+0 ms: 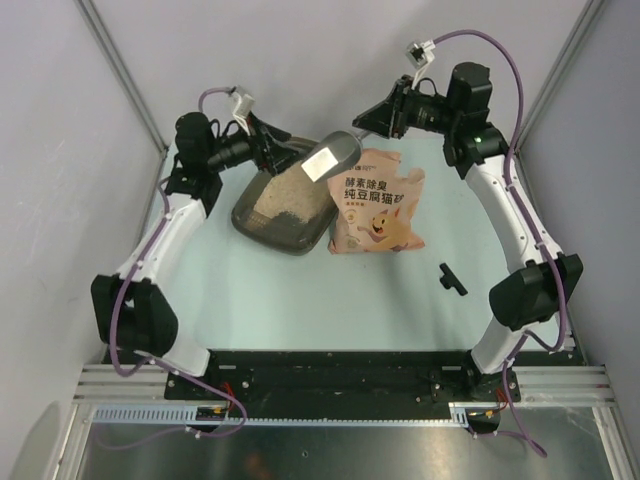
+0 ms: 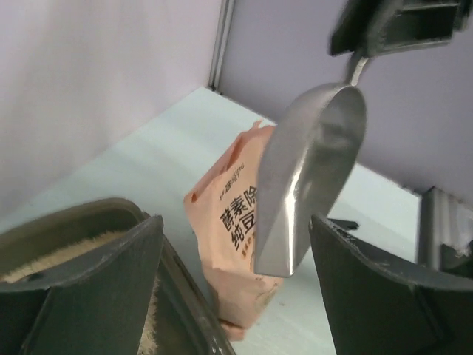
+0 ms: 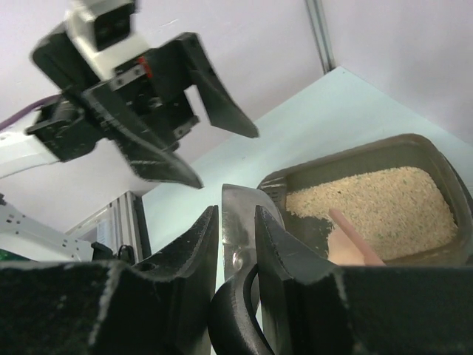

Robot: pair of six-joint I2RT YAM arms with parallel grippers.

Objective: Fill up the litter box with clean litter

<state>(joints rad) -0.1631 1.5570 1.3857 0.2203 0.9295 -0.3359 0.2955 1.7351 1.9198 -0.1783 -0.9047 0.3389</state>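
The dark grey-brown litter box lies at the back left of the table, partly covered with pale beige clean litter. A grey metal scoop hangs over the box's far right corner, mouth tilted down toward it. My right gripper is shut on the scoop's handle. My left gripper stands open just left of the scoop, holding nothing. In the left wrist view the scoop hangs ahead of the wide fingers. The box's rim and the litter sit low on the left.
A salmon-pink cat-litter bag stands upright right of the box, touching it. A small black part rests on the table near the right arm. Grey walls and metal posts close in the back and sides.
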